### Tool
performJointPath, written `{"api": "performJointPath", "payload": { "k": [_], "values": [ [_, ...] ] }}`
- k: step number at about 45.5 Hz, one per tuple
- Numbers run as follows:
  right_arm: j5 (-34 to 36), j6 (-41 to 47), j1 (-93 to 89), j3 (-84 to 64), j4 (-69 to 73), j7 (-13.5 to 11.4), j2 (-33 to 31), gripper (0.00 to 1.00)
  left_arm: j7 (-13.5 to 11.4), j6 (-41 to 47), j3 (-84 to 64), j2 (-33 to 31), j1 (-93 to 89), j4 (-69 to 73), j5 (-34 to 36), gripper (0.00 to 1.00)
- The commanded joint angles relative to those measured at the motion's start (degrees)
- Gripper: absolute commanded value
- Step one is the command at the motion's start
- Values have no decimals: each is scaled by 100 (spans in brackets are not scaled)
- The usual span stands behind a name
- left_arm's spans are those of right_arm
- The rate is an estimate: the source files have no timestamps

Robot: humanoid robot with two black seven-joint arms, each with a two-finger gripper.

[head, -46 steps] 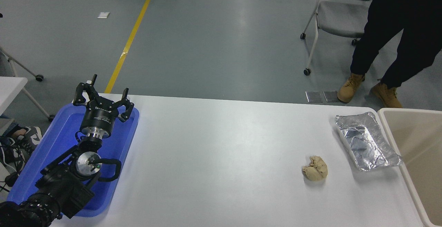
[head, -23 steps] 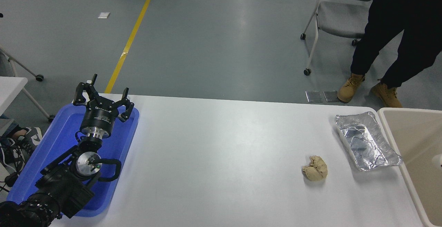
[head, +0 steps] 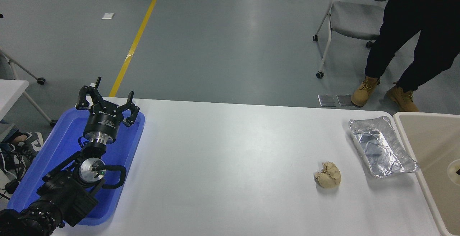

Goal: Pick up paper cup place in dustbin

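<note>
The paper cup (head: 454,169) is seen over the dustbin (head: 413,146) at three o'clock, so release is judged next; the right gripper is unseen, the left gripper (head: 107,103) parked, fingers apart.

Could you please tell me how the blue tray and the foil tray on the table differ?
The blue tray is smooth, rigid-looking plastic; the foil tray is crinkled, shiny silver. The blue tray is clearly larger. It sits at the table's left edge with the left claw parked over it, fingers spread; the foil tray lies at the right, beside the dustbin, with nothing over it. Both are shallow, roughly rectangular and angled on the table.
</note>
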Motion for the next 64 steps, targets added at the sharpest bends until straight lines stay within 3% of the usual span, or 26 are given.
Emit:
{"api": "performJointPath", "payload": {
  "k": [1,22,32,39,55,64],
  "values": [
    [-18,-155,59,128,-1,8,-24,99,0,-3,0,0,-4,0,-8,100],
    [-79,-58,1113,40,51,0,-42,100,0,-3,0,0,-4,0,1,100],
    [-1230,-58,1790,40,104,0,-24,100,0,-3,0,0,-4,0,1,100],
    [-1512,-41,2273,40,253,0,-7,100,0,-3,0,0,-4,0,1,100],
    [-1521,328,4602,14,2195,0,-42,100,0,-3,0,0,-4,0,1,100],
    [-1521,1136,5823,-460,2995,0,177,100,0,-3,0,0,-4,0,1,100]
  ]
}}
